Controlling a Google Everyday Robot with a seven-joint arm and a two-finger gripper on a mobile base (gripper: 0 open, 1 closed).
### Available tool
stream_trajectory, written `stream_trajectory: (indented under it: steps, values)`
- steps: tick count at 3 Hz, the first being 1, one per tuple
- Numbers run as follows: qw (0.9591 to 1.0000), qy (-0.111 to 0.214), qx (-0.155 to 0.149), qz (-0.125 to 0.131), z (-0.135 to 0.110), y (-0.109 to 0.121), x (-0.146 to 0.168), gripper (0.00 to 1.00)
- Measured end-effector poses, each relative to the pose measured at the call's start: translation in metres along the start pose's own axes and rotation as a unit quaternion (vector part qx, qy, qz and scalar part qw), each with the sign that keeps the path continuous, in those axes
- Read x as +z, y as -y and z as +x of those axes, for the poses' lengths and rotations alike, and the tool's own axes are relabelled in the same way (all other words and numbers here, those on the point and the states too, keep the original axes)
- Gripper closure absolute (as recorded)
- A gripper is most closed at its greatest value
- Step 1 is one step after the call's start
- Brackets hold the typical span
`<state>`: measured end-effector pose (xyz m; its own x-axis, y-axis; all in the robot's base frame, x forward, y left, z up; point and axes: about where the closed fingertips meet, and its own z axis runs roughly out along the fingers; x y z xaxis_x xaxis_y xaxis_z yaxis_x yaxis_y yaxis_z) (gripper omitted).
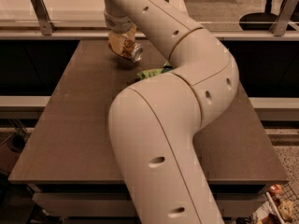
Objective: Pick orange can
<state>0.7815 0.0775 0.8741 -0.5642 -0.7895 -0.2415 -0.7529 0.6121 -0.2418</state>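
The orange can (124, 47) is orange-brown with pale mottled print and a shiny silver end facing front right. It hangs tilted at the far end of the dark table (70, 125), with its shadow on the tabletop just below it. My gripper (120, 37) comes down on it from above at the end of the long cream arm and is shut on the can. The wrist hides most of the fingers. A green crinkled snack bag (150, 72) peeks out beside the arm, just in front and to the right of the can.
My cream arm (187, 78) crosses the middle and right of the table and hides what lies behind it. A railing with metal posts (41, 13) runs behind the table. An office chair (264, 13) stands at the far right.
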Motion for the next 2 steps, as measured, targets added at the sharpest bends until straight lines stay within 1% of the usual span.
stream_trajectory:
  steps: [1,2]
  values:
    - [0.9993,0.022,0.028,0.007,0.019,0.01,-0.01,1.0]
    - [0.9968,0.077,0.02,-0.007,0.048,0.013,-0.019,1.0]
